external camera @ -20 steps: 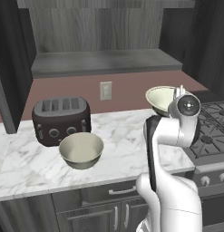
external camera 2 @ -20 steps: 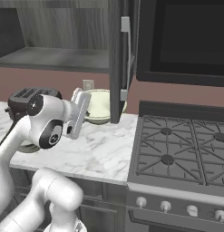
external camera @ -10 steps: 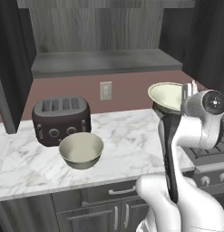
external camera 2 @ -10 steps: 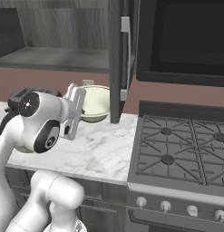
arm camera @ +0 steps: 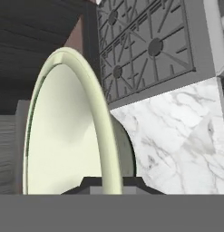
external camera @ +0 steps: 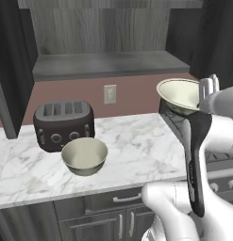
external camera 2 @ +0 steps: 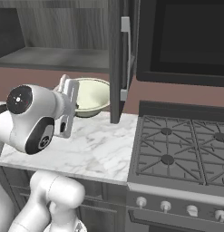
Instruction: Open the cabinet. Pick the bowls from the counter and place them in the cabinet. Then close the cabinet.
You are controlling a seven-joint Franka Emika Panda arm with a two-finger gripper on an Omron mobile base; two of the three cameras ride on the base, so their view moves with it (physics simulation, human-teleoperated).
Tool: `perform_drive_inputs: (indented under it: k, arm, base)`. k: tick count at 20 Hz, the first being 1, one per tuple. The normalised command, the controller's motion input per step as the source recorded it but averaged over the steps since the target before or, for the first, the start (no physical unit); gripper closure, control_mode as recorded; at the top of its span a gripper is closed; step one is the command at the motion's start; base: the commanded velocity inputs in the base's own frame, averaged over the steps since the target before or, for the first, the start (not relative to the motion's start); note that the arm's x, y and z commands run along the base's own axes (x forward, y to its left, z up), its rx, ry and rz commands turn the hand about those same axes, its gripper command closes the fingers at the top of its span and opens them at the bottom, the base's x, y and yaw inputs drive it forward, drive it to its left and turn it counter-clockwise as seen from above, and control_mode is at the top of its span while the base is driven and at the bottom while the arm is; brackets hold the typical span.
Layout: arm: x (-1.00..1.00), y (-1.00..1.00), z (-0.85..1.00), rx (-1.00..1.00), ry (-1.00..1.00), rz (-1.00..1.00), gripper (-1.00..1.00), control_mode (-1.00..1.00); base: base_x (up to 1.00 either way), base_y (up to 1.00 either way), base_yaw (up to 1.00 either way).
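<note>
The bowl (external camera: 180,94) that the fingers (arm camera: 105,180) are clamped on, the whitish one of the two, hangs in the air above the right end of the tabletop (external camera: 132,141), just in front of the open cabinet (external camera: 108,63) and a little below its shelf. It is held by the rim: in the hand view the thin rim passes straight between the two dark tips, so the fingers pinch one wall of it. I judge it rigid, light and rather smooth, maybe ceramic, so it can slip or turn in such a thin grip and could break if it falls. The rim is the right place to take hold, because the body is too wide for the fingers. It looks a little tilted, so a slow move is safer.

The second bowl (external camera: 84,155), the beige-grey one, stands on the tabletop just in front of the toaster (external camera: 64,124), well apart from the arm. The same grip on its rim should suit it.

Compared with one second ago, the held bowl has gone higher and back, away from the wall, and the arm has stretched upward with it. The second bowl and the toaster have not moved
</note>
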Motion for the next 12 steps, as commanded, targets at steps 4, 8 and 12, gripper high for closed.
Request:
perform_drive_inputs:
  k: [4,8,12]
  arm:
    - [-0.29,0.00,0.41,0.00,0.00,0.07,1.00,-1.00]
    - [-0.27,0.00,0.32,-0.02,-0.03,0.03,1.00,-1.00]
    - [-0.18,0.02,0.18,-0.08,-0.18,0.00,1.00,-1.00]
  base:
    - [0.00,0.00,0.00]
    - [0.00,0.00,0.00]
    - [0.00,0.00,0.00]
